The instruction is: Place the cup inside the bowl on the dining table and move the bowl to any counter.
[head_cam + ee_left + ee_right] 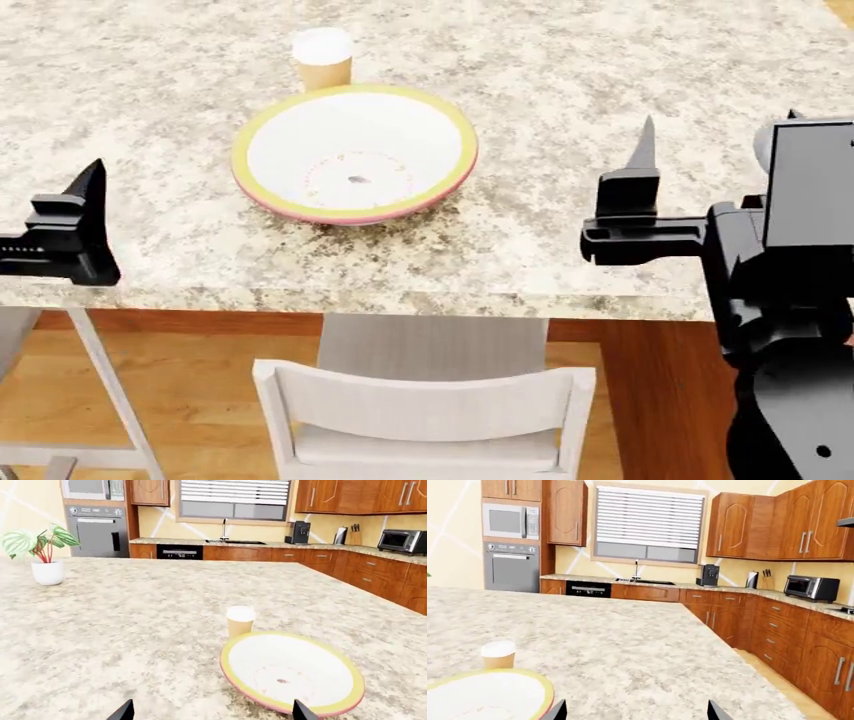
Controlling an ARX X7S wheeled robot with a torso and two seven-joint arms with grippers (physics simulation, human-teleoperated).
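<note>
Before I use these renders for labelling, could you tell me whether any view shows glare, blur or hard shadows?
Head view: evenly lit and sharp; only a soft shadow under the wide white bowl with yellow-green rim. Left wrist view: slightly soft, no glare on the small tan paper cup with white lid. Right wrist view: sharp, no glare on the pale speckled granite table.

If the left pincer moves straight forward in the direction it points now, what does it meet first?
Probably nothing: the left pincer hangs open above the pale speckled granite dining table. The wide white bowl with the yellow-green rim lies just right of its line, the small tan lidded paper cup behind it. Depth is unclear.
</note>
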